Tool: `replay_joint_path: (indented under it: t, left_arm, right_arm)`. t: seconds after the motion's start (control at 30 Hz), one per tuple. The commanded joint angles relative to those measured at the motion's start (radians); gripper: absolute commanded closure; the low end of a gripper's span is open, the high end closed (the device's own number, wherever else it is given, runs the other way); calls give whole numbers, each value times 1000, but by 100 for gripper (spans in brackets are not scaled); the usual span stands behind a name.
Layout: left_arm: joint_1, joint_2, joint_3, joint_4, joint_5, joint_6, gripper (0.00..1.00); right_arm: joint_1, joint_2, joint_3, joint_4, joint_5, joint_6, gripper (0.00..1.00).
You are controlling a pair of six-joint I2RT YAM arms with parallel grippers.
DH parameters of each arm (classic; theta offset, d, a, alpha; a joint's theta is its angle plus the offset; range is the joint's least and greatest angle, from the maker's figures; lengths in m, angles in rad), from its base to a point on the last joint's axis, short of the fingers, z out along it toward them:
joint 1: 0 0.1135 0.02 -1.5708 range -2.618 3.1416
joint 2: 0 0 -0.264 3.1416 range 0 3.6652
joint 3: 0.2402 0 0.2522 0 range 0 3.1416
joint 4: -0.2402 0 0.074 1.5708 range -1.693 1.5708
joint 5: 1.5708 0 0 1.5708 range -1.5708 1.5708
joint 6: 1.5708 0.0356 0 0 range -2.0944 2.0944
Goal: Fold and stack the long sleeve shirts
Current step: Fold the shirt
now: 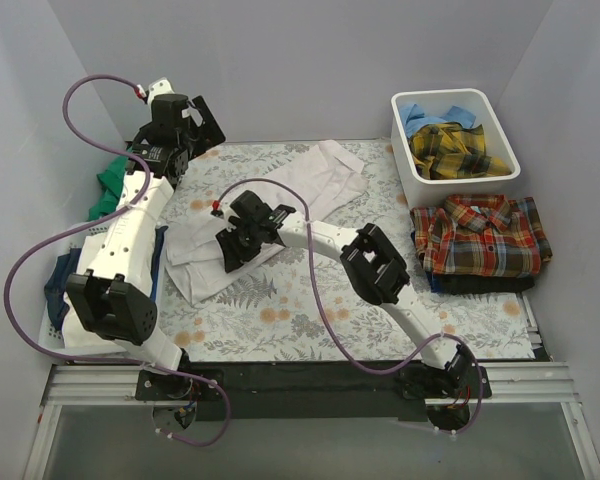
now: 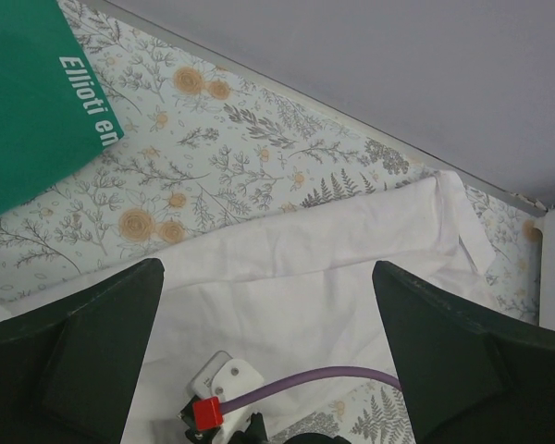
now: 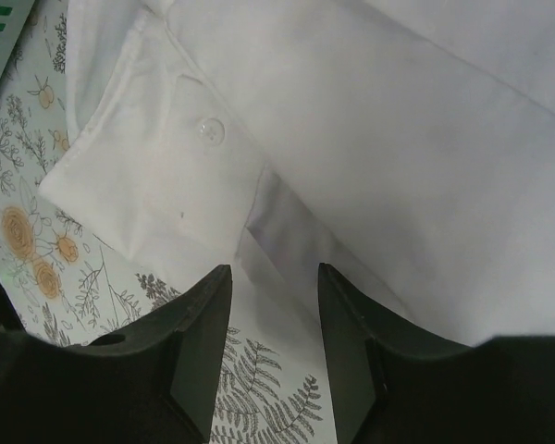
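Note:
The large white shirt lies rumpled across the middle of the floral cover. In the right wrist view its buttoned cuff lies just ahead of the fingers. My right gripper hangs low over the shirt's near-left edge, jaws partly open, with a thin white layer lying between the tips and nothing pinched. My left gripper is raised at the back left, wide open and empty, looking down on the white shirt. A red-orange-navy plaid shirt lies folded at the right.
A white bin at the back right holds the yellow-dark plaid shirt and the light blue shirt. A green bag and a dark blue cloth lie along the left edge. Purple cables loop over both arms.

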Motion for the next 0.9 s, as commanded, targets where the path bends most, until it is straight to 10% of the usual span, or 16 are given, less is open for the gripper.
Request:
replay_joint_path:
  t: [0.0, 0.37, 0.87]
  left_arm:
    - [8, -32, -17, 5, 16, -4, 2]
    - [9, 28, 1, -41, 100, 29, 2]
    - [9, -18, -241, -107, 370, 34, 2]
  right_arm:
    - [13, -67, -171, -38, 10, -28, 49]
    - [-29, -418, -828, 16, 125, -61, 52]
    - [-181, -863, -1162, -71, 196, -62, 52]
